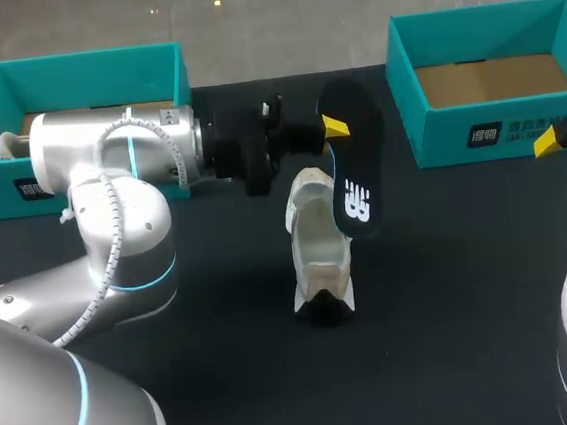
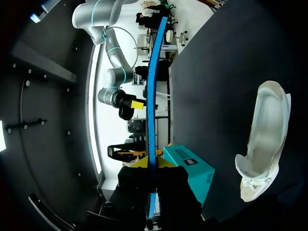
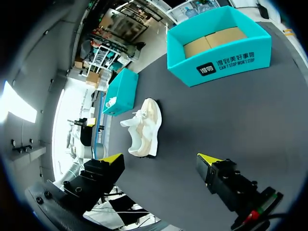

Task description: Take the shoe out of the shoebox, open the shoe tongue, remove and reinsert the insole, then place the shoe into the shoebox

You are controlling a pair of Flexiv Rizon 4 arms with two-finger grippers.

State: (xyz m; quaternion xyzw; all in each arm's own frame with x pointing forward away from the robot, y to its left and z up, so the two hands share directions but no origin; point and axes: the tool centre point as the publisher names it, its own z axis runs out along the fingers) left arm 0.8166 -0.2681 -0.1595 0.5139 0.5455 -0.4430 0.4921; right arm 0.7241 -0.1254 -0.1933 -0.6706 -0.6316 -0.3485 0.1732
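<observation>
- The left gripper [image 2: 152,162] is pinched on the insole [image 1: 354,160], a yellow tip on each face. The insole runs ahead of the fingers, held off the table [image 1: 451,287] (edge-on in the wrist view, a blue strip).
- The shoe [image 1: 319,244] lies on the table below and beside that gripper, opening up. It is clear of the fingers, but I cannot tell if the insole's far end touches it.
- The right gripper [image 3: 161,159] has its fingers spread wide with nothing between them. The shoe lies well ahead of it.
- The right box [image 1: 492,77] stands open, ahead of the right gripper and off to one side.
- The left box [image 1: 81,91] sits behind the left arm's wrist.
</observation>
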